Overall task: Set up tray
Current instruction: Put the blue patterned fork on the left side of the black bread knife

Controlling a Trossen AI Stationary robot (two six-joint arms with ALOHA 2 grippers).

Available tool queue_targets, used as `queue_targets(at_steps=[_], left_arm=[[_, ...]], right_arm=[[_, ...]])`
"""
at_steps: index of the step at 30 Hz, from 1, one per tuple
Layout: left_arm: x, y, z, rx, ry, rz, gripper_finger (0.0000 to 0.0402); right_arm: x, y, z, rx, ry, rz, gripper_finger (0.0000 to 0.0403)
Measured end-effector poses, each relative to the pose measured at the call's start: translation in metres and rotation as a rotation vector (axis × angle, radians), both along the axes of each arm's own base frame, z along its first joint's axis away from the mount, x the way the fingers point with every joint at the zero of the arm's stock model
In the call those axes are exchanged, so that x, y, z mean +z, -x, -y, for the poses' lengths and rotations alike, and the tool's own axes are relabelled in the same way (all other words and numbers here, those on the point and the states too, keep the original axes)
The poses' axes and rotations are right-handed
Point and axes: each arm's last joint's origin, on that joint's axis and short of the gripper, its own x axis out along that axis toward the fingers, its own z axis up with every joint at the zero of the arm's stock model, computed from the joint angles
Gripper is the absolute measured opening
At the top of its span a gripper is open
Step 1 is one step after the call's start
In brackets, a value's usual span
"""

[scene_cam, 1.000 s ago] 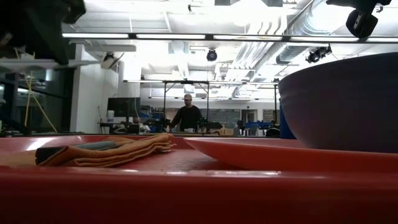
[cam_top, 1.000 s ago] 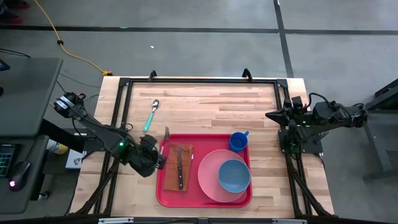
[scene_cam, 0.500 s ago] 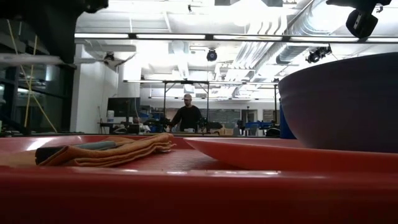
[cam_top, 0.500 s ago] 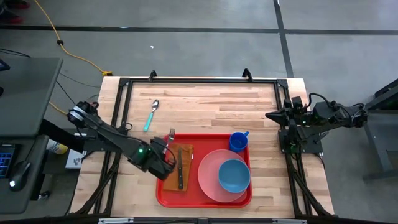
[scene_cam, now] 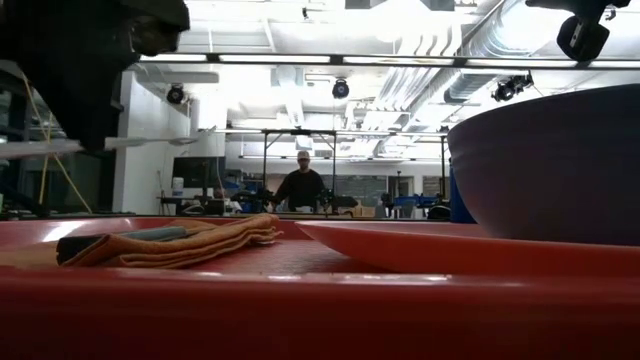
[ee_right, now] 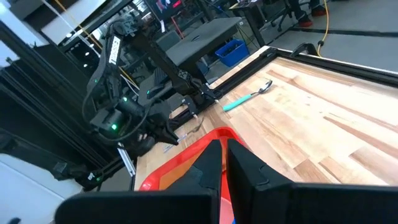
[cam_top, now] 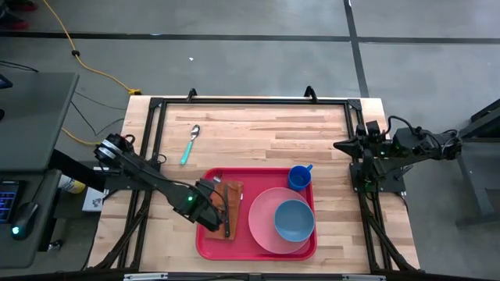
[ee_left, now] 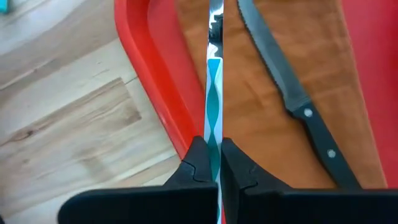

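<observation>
The red tray (cam_top: 258, 254) lies at the table's near middle; the left wrist view shows its left rim (ee_left: 149, 68). On its left part lies an orange-brown napkin (cam_top: 237, 225) (ee_left: 267, 68) with a black-handled knife (cam_top: 226, 212) (ee_left: 298, 106) on it. A pink plate (cam_top: 262, 226) carries a blue bowl (cam_top: 294, 220), and a blue cup (cam_top: 299, 177) stands behind them. My left gripper (cam_top: 212, 203) (ee_left: 213, 163) hangs over the napkin's left edge, shut on a teal-handled fork (ee_left: 213, 93). My right gripper (cam_top: 341, 145) (ee_right: 221, 165) waits shut at the table's right edge. My left gripper pinches the fork's teal handle (ee_left: 213, 134) between its two fingertips. The fingers come steeply from above, and the fork runs on beyond them along the napkin's left edge, inside the tray's rim. Whether its metal end (ee_left: 216, 18) touches the napkin, I cannot tell.
A teal-handled spoon (cam_top: 190, 145) lies on the bare wood left of and behind the tray. A black frame (cam_top: 250, 101) runs around the table's top. In the low view a person (scene_cam: 300, 185) stands far back in the room.
My left gripper has hardly moved sideways. It has sunk a little and tipped to point more steeply down. It stays shut on the fork.
</observation>
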Motion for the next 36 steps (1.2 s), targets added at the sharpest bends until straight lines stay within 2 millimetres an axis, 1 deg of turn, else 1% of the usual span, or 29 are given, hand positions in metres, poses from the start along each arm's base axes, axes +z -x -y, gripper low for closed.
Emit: queue_targets(at_steps=[8,11,16,18,22,28,32,36], left_arm=[[-0.009,-0.005,0.002,-0.012,-0.047,0.004,0.0024],[-0.011,-0.008,0.003,-0.020,-0.071,0.032,0.0024],[-0.010,-0.010,0.002,-0.038,-0.120,0.075,0.0024],[-0.010,-0.010,0.002,-0.016,-0.119,0.081,0.0024],[-0.010,-0.015,-0.004,0.023,-0.092,0.095,0.0024],[-0.010,-0.028,-0.018,0.106,-0.030,0.127,0.0024],[-0.011,-0.031,-0.026,0.145,0.017,0.094,0.0024],[-0.011,-0.031,-0.030,0.167,0.056,0.061,0.0024]], right_arm=[[0.000,0.000,0.000,-0.019,-0.067,0.009,0.0000],[0.000,0.000,0.000,-0.020,-0.090,0.016,0.0000],[0.003,-0.001,0.000,-0.011,-0.087,0.038,0.0000],[0.004,-0.001,-0.001,0.004,-0.085,0.049,0.0000],[0.005,-0.001,-0.002,0.065,-0.083,0.054,0.0000],[0.005,-0.001,-0.005,0.168,-0.067,0.047,0.0000],[0.005,-0.001,-0.008,0.277,-0.049,0.042,0.0000],[0.005,0.000,-0.011,0.380,-0.040,0.040,0.0000]])
